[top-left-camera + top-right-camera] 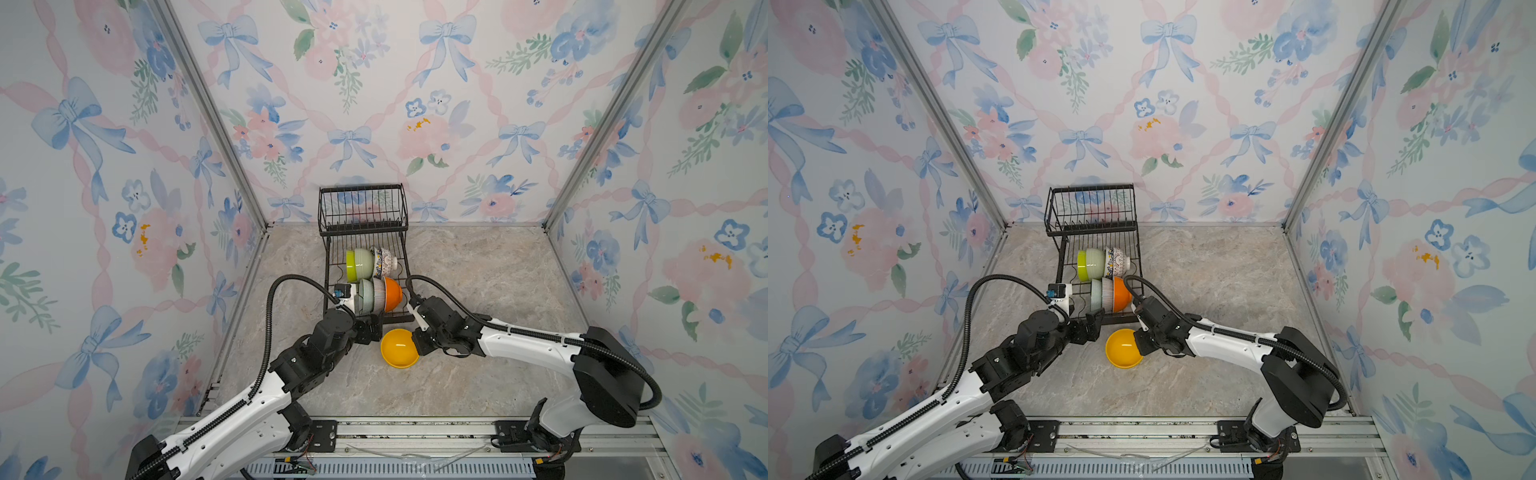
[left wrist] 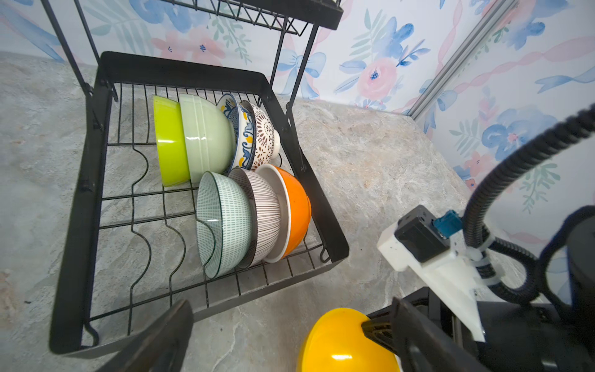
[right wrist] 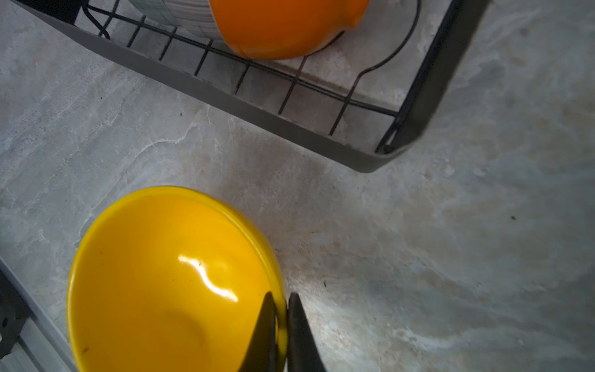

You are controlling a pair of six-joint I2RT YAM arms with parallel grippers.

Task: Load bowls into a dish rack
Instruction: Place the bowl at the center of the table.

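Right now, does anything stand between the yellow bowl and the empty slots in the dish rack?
Yes. The dish rack's front rim lies between them, and the open left tool sits at that rim, toward the empty slots. The right tool grips the yellow bowl by its edge.

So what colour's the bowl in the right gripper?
The bowl is yellow, best seen in the right wrist view.

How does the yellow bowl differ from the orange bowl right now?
The yellow bowl is outside the dish rack; the orange bowl stands on edge inside it. The right gripper pinches the yellow bowl's rim; nothing grips the orange bowl. Both are glossy and unpatterned.
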